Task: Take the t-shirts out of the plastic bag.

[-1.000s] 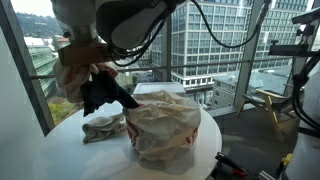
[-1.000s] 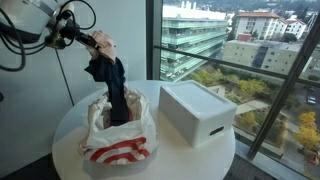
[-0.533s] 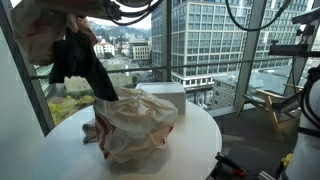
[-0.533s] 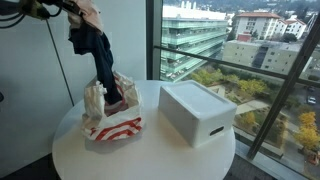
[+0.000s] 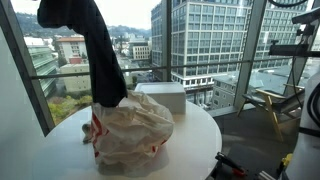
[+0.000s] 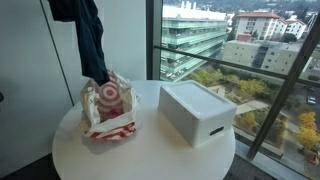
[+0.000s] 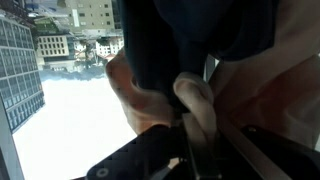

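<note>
A dark t-shirt hangs from above the top edge in both exterior views (image 5: 97, 50) (image 6: 90, 35), its lower end just above or touching the mouth of the bag. The crumpled white plastic bag with red rings (image 5: 132, 130) (image 6: 106, 106) sits on the round white table (image 5: 200, 150) (image 6: 160, 155). My gripper is out of frame in both exterior views. In the wrist view the gripper (image 7: 193, 135) is shut on bunched cloth: the dark t-shirt (image 7: 170, 40) and a pale fold of cloth (image 7: 150, 95).
A white lidded box (image 5: 165, 97) (image 6: 198, 112) stands on the table next to the bag. Floor-to-ceiling windows surround the table. Other equipment stands at the right edge (image 5: 305, 90).
The gripper has risen out of both exterior views, pulling the dark t-shirt upward until it hangs almost free of the bag. The bag shifted slightly.
</note>
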Controlling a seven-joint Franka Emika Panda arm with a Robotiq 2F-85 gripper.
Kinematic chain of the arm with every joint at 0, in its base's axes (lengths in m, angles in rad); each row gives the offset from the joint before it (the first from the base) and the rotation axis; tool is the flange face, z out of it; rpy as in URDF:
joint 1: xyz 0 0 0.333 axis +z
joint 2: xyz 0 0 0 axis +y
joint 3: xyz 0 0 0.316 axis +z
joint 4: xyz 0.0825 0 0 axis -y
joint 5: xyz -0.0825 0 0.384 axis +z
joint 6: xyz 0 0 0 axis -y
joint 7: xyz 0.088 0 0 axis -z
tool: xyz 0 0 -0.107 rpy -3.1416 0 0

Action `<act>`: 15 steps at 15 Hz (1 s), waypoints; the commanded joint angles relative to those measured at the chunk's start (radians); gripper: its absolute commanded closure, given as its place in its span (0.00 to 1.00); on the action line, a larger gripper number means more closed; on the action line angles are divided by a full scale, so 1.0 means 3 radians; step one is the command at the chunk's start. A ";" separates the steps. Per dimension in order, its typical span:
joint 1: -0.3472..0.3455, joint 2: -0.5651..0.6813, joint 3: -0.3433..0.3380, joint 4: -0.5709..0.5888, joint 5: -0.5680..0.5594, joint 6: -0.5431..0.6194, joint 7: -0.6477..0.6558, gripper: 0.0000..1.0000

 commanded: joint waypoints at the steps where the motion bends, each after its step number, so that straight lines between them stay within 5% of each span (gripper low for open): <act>1: -0.0031 -0.0289 0.0075 -0.0039 -0.0463 -0.0371 0.0372 0.97; 11: -0.0075 -0.1020 -0.0699 -0.0969 -0.0208 -0.1203 0.0289 0.97; 15: -0.0089 -0.1027 -0.1194 -0.1420 0.0075 -0.0953 0.0119 0.97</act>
